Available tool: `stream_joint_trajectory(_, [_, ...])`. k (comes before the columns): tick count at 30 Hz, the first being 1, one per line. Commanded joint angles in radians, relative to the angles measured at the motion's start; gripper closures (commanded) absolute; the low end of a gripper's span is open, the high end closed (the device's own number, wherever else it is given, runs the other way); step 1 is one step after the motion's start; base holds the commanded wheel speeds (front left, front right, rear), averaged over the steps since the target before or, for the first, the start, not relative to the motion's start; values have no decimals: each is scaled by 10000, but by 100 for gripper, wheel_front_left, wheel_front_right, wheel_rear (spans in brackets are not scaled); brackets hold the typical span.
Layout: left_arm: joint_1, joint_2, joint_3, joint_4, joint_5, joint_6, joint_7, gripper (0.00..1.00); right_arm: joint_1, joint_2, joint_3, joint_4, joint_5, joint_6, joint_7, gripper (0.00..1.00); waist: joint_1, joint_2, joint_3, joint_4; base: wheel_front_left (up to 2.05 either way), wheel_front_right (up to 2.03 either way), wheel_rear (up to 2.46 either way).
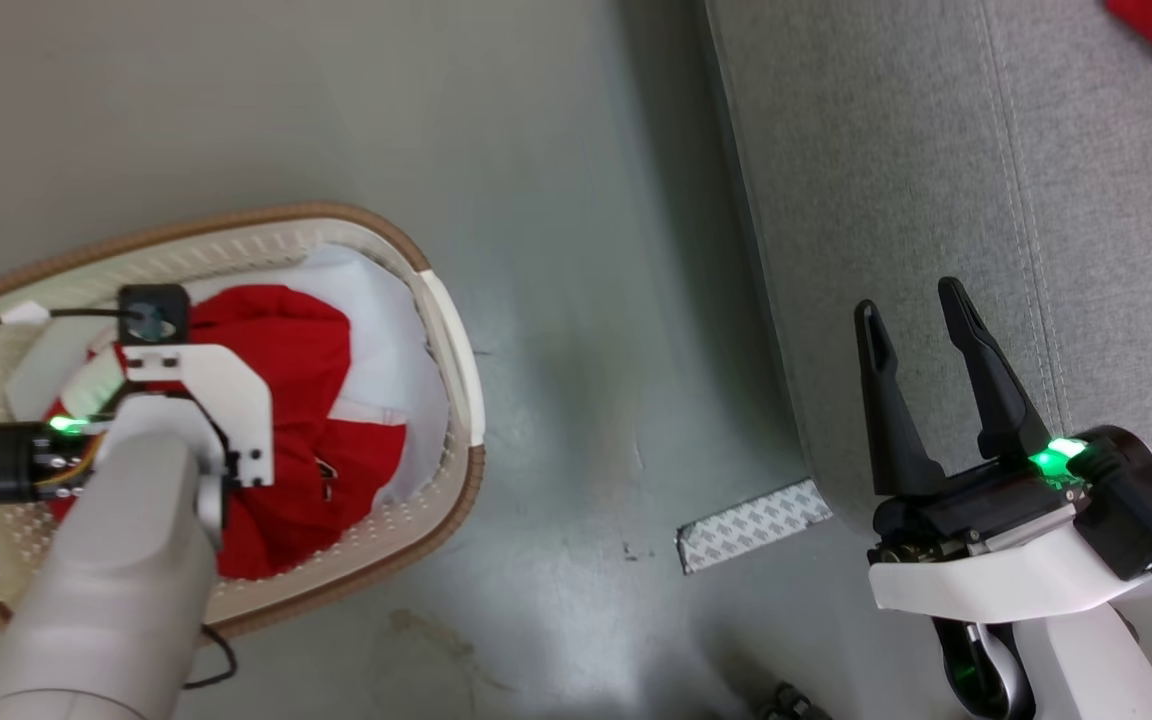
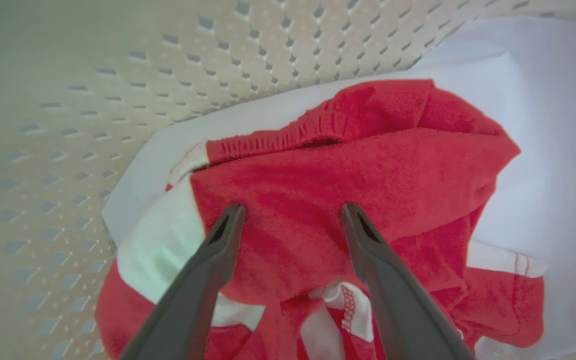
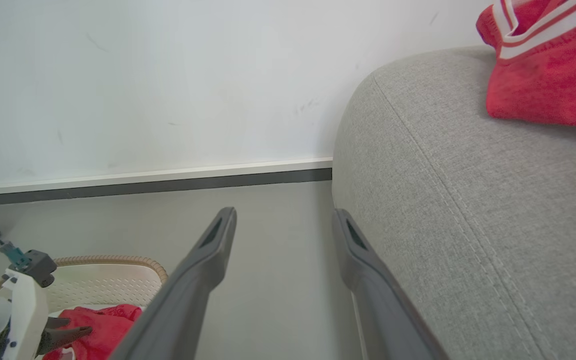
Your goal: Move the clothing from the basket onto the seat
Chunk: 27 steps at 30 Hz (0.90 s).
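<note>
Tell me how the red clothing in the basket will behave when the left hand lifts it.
Likely floppy: the red clothing lies crumpled in soft folds, so it should drape from the left hand rather than hold shape. Probably light, since it looks like thin fabric. Its textured surface looks grippy, though trailing folds may drag the white sheet.

Grey-green floor (image 1: 556, 150), white wall (image 3: 143, 75)
</note>
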Motion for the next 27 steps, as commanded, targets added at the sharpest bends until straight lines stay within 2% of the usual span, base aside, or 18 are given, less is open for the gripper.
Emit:
stream_joint_trajectory(1, [-149, 224, -25, 151, 39, 83, 88, 0, -156, 5, 73, -95, 140, -25, 5, 0, -2, 0, 284, -189, 0, 0, 0])
stream_joint_trajectory(14, [-679, 433, -366, 413, 160, -15, 238, 0, -334, 4, 341, -318, 388, -24, 5, 0, -2, 0, 1103, -472, 0, 0, 0])
stream_joint_trajectory(15, [-697, 419, -411, 436, 175, -54, 287, 3, -342, 4, 325, -323, 393, -25, 5, 0, -2, 0, 1171, -480, 0, 0, 0])
stream_joint_trajectory(16, [-707, 405, -435, 449, 170, -70, 286, 51, -355, 4, 307, -319, 403, -25, 7, 0, -2, 0, 1216, -483, 0, 0, 0])
stream_joint_trajectory(17, [-725, 397, -450, 446, 153, -97, 242, 62, -361, 4, 281, -319, 402, -25, 5, 0, -2, 0, 1264, -482, 0, 0, 0])
stream_joint_trajectory(18, [-736, 392, -472, 444, 139, -117, 177, 87, -367, 4, 257, -315, 399, -24, 5, 0, -2, 0, 1296, -475, 0, 0, 0])
stream_joint_trajectory(19, [-747, 366, -502, 443, 128, -161, 147, 100, -369, 4, 226, -309, 391, -25, 5, 0, -2, 0, 1327, -459, 0, 0, 0])
stream_joint_trajectory(27, [-549, -258, -513, 398, -352, -715, -415, 100, -342, 4, -144, 3, -50, -24, 5, 0, -2, 0, 901, 167, 0, 0, 0])
